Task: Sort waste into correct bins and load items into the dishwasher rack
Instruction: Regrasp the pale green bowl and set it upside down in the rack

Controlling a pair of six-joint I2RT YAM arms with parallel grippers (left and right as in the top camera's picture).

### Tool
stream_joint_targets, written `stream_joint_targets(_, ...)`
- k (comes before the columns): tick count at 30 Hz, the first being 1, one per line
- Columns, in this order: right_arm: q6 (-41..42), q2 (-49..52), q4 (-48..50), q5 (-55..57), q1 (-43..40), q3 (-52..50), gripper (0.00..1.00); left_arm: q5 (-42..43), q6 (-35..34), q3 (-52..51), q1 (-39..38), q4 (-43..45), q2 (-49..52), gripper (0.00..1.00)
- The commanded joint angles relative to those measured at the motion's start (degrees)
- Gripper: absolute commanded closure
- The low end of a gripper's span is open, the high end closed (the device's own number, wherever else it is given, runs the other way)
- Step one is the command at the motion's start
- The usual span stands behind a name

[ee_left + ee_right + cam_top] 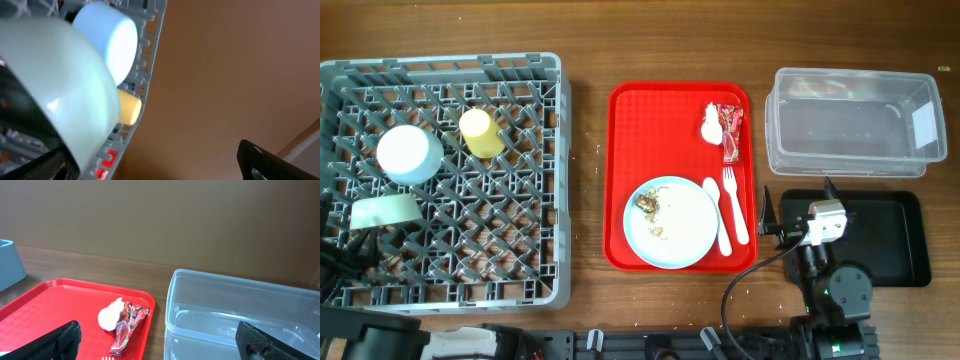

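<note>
The grey dishwasher rack (520,290) holds a yellow-green cup (480,132), an upturned pale blue bowl (410,153) and a second bowl (385,210) tilted on its side. My left gripper (150,165) is open at the rack's front left, with the tilted bowl (65,85) against its left finger. The red serving tray (630,150) carries the plate (685,230) with brown scraps (650,203), a white spoon (717,215), a fork (733,205), the wrapper (127,325) and the paper wad (110,315). My right gripper (157,340) is open and empty, right of the red tray.
The clear tub (855,120) stands at the back right, and the black tray (895,240) lies in front of it, under my right arm. Bare wood runs between the rack and the red tray.
</note>
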Motion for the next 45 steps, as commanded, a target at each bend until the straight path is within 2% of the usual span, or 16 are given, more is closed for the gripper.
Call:
stream_joint_targets(1,-0.5,0.0,0.3,-0.5,0.0,-0.1,0.00,6.1,0.7,-0.3,0.3,-5.8,0.6,0.01)
stream_joint_targets(6,-0.5,0.0,0.3,-0.5,0.0,-0.1,0.00,-3.7,1.1,-0.3,0.2,-20.9,0.4,0.06)
stream_joint_targets(11,-0.5,0.0,0.3,-0.5,0.0,-0.1,0.00,-7.9,0.9,-0.3,0.3,-24.5,0.4,0.02)
stream_joint_targets(12,-0.5,0.0,0.3,-0.6,0.0,-0.1,0.00,-8.9,1.0,-0.3,0.3,-25.5,0.4,0.18)
stream_joint_targets(13,-0.5,0.0,0.3,-0.6,0.0,-0.1,0.00,-9.1,1.2,-0.3,0.3,-26.6,0.3,0.63)
stream_joint_targets(14,-0.5,0.0,0.3,-0.5,0.0,-0.1,0.00,-9.0,2.6,-0.3,0.3,-29.1,0.0,0.73)
stream_joint_targets(16,-0.5,0.0,0.3,-0.5,0.0,-0.1,0.00,-8.1,7.7,-0.1,0.3,-34.9,-0.7,0.70)
stream_joint_targets(17,-0.5,0.0,0.3,-0.5,0.0,-0.1,0.00,-6.8,11.2,0.0,0.2,-37.0,-1.2,0.78)
stream_joint_targets(18,-0.5,0.0,0.3,-0.5,0.0,-0.1,0.00,-5.9,15.0,0.0,0.2,-39.7,-1.9,0.96)
stream_joint_targets(20,-0.5,0.0,0.3,-0.5,0.0,-0.1,0.00,-5.9,19.1,0.7,-0.2,-41.7,-3.7,0.96)
stream_joint_targets(24,-0.5,0.0,0.3,-0.5,0.0,-0.1,0.00,-5.9,18.9,5.2,-5.1,-37.6,-5.8,0.96)
stream_joint_targets(27,-0.5,0.0,0.3,-0.5,0.0,-0.1,0.00,-8.3,12.6,8.9,-11.9,-26.6,-5.8,0.96)
stream_joint_targets(32,-0.5,0.0,0.3,-0.5,0.0,-0.1,0.00,-32.8,-4.3,9.8,-26.5,-9.2,-10.1,0.96)
stream_joint_targets(37,-0.5,0.0,0.3,-0.5,0.0,-0.1,0.00,-78.4,-20.6,9.8,-42.1,-6.1,-20.8,0.96)
stream_joint_targets(40,-0.5,0.0,0.3,-0.5,0.0,-0.1,0.00,-84.4,-22.4,9.7,-46.9,-3.7,-20.9,0.96)
stream_joint_targets(45,-0.5,0.0,0.3,-0.5,0.0,-0.1,0.00,-90.8,-22.4,9.7,-47.0,-4.0,-12.3,0.96)
